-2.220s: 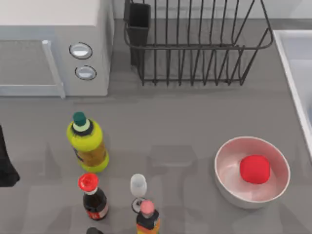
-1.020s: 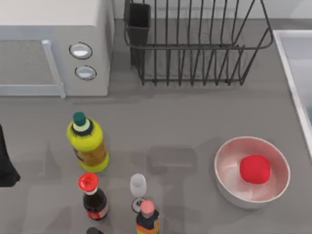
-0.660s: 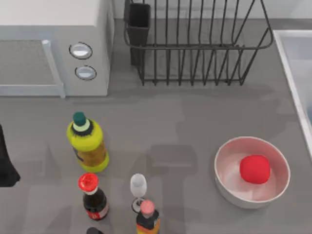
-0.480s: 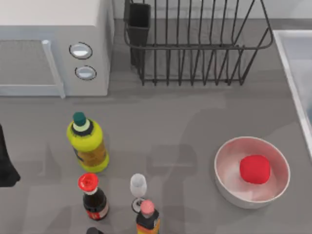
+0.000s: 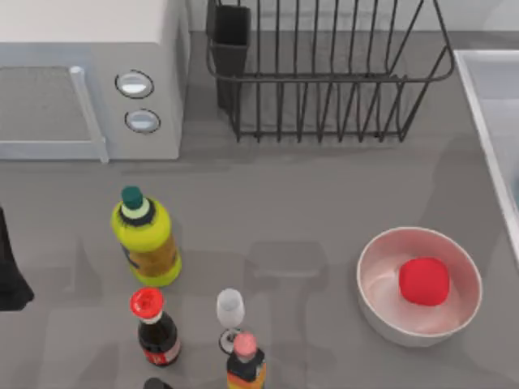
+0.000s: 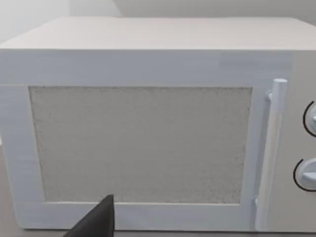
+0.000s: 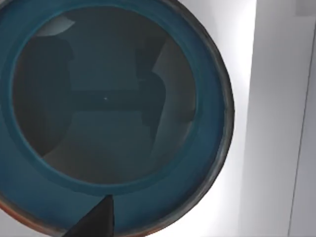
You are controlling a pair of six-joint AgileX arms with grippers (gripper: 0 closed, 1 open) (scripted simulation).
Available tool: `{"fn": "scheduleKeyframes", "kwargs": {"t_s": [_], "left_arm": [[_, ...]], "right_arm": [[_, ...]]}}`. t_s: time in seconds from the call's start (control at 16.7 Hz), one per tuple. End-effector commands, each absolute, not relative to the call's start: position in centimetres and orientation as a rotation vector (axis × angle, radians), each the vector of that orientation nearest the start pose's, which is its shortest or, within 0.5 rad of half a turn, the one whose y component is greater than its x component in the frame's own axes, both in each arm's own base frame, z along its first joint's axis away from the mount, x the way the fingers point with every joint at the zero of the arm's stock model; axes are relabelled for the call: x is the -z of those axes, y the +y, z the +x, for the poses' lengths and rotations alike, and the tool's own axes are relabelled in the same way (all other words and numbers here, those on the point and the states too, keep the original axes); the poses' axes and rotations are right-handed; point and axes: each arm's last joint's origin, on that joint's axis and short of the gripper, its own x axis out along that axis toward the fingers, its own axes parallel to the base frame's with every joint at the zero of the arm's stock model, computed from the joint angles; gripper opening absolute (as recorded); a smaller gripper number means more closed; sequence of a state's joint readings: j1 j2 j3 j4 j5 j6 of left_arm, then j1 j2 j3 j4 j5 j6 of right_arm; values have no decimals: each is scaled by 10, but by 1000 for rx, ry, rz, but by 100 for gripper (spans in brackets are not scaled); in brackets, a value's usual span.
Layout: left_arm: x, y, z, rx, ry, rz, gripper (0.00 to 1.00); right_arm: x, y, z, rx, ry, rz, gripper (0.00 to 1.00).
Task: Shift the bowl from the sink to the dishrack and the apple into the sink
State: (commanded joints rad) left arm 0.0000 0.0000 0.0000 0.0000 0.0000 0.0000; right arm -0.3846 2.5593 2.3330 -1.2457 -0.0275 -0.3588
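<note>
nothing on your table has shifted: apple (image 5: 424,281) sits in the white bowl (image 5: 381,312), bowl (image 7: 118,113) beside the sink (image 7: 276,98), right grip unreadable.

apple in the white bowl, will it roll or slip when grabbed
The apple looks round and smooth, so it may slip from a pincer. It lies loose in the white bowl, whose curved inside would probably let it roll but keep it contained.

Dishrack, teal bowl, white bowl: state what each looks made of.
The dishrack looks like black coated metal wire: thin upright bars, matte dark finish. The bowl looks like glazed ceramic or hard plastic: smooth teal surface with soft shading and a thin reddish rim line. The white bowl holding the apple seems glossy ceramic, though plastic is possible.
</note>
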Motion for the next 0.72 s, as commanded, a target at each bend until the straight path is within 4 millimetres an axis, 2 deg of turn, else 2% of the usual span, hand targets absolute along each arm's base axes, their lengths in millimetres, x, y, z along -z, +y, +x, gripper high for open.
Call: {"fn": "scheduleKeyframes", "kwargs": {"t_s": [0.42, 0.54, 0.72], "left_arm": [[-160, -1, 106, 0, 0, 0, 100], [-160, -1, 106, 0, 0, 0, 100], [-160, -1, 106, 0, 0, 0, 100]], "right_arm": [[-146, -182, 476, 5, 1472, 4, 100], [-135, -183, 478, 7, 1471, 6, 100], [-103, -185, 482, 9, 1471, 7, 100]]}}
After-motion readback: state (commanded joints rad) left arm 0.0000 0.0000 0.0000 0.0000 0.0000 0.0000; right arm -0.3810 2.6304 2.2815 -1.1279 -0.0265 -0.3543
